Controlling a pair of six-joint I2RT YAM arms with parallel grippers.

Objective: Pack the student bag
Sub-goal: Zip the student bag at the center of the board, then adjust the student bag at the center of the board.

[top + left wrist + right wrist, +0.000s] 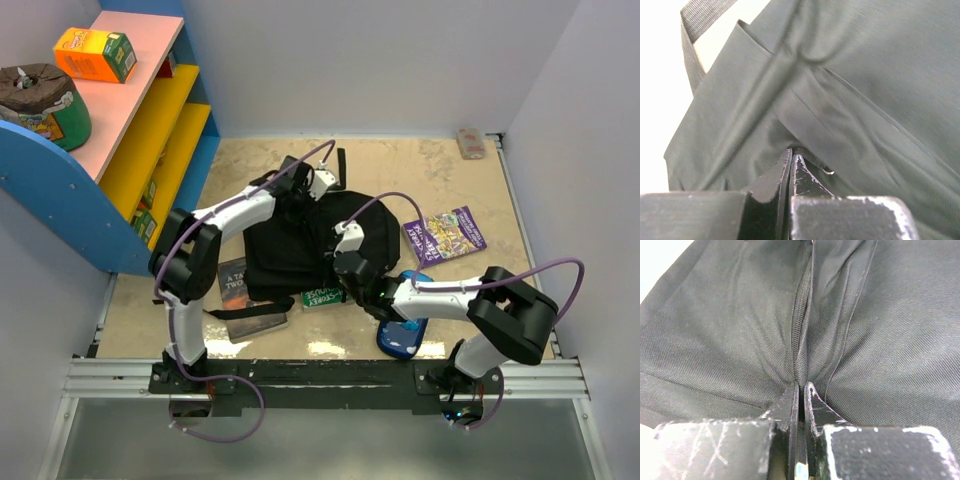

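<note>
bag: large floppy black fabric backpack [285, 255] lies mid-worktop [430, 175], between both arms | left claw [791, 156]: pressed together, pinching a fold at its far side | right claw [801, 390]: pressed together, pinching fabric at the zip [801, 330]

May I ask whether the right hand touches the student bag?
Touching: the right wrist view shows the right hand pinching the student bag at its zip.

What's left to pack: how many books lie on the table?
3: a purple book right of the student bag, a dark book at its left, a green-edged book at its near edge. More may lie hidden beneath.
</note>
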